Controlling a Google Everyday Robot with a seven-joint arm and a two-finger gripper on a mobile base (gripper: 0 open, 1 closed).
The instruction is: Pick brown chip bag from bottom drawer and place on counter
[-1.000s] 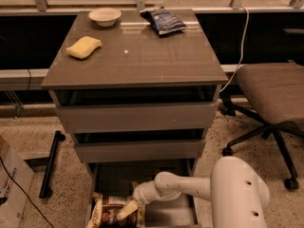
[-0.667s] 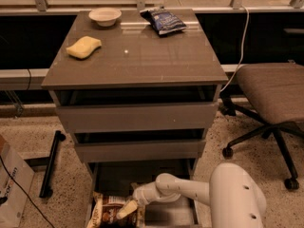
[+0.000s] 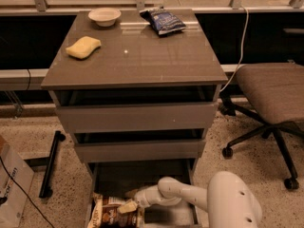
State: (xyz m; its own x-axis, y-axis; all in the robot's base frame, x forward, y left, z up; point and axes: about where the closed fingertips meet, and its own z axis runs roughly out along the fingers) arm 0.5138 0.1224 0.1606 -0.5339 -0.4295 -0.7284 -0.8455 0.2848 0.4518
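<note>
Brown bag [image 3: 108, 216] lies in the open bottom drawer [image 3: 142, 177], front-left corner, cream edge to the left. Gripper [image 3: 127, 206] sits low in the drawer, right on the bag's upper right edge; can't tell if it's clamped on it or not. White arm [image 3: 190, 198] reaches in from the right. On the counter [image 3: 142, 61]: blue bag [image 3: 164, 21], sponge [image 3: 83, 47], bowl [image 3: 104, 16]. Chair [image 3: 273, 91] off to the right.

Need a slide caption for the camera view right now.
Gripper at the brown chip bag in the open bottom drawer, below the counter.
</note>
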